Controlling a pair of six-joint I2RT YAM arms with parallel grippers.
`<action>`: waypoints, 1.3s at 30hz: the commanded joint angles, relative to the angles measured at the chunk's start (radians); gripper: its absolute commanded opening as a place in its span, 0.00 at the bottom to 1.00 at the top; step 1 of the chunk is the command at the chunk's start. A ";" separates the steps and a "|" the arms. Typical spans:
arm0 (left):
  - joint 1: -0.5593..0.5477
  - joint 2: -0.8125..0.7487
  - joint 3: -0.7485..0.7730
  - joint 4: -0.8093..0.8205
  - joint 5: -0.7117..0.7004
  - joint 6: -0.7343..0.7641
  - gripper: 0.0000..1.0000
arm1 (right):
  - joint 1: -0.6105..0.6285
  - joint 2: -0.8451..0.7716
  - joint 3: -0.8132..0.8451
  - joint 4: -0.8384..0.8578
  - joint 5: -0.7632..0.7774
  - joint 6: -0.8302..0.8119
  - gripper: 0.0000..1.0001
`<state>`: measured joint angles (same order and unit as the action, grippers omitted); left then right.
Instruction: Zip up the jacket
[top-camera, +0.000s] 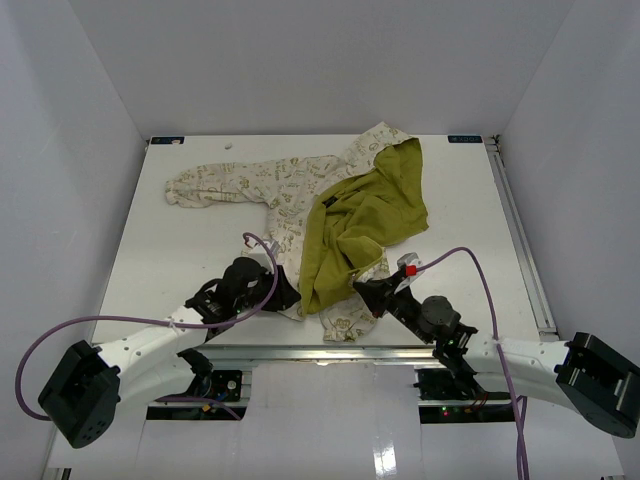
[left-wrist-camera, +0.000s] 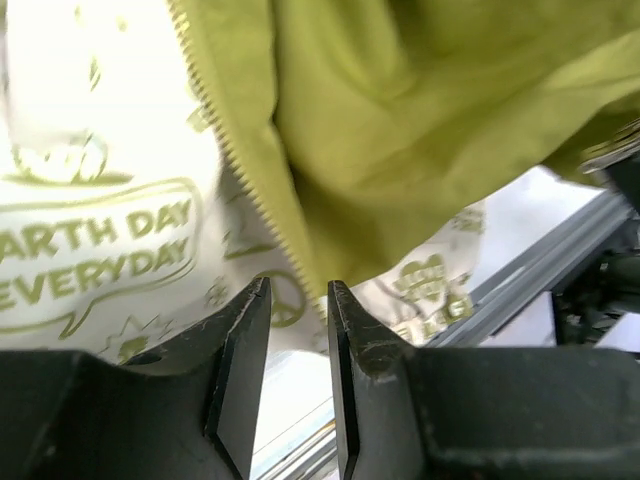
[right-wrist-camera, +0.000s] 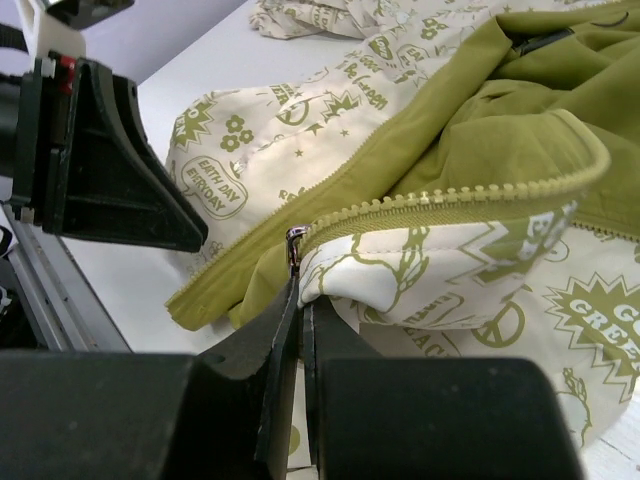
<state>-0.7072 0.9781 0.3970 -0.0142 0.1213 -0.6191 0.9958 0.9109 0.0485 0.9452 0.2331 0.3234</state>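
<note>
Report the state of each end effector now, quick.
Left end effector: open, holding nothing; the jacket lies just ahead of it.
Right end effector: closed, pinching the jacket at its bottom hem.

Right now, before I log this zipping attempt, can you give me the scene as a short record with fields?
jacket: lying open on the table, olive lining turned up, unzipped
left gripper: open, at the lower end of one row of zipper teeth, gripping nothing
right gripper: shut on the jacket's bottom hem, just under a metal zipper piece
front edges: apart, not joined
</note>
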 joint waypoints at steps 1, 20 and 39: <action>-0.005 -0.008 -0.020 -0.030 -0.037 -0.005 0.39 | -0.002 -0.001 -0.099 0.085 0.054 0.063 0.08; -0.170 0.326 0.026 0.166 -0.030 -0.022 0.42 | 0.001 -0.074 -0.074 0.019 0.052 0.014 0.08; -0.200 0.304 0.026 0.142 -0.104 -0.074 0.55 | 0.000 -0.060 -0.078 0.030 0.047 0.012 0.08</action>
<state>-0.9020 1.2718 0.4076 0.1345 0.0595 -0.6750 0.9958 0.8528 0.0483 0.9234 0.2602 0.3504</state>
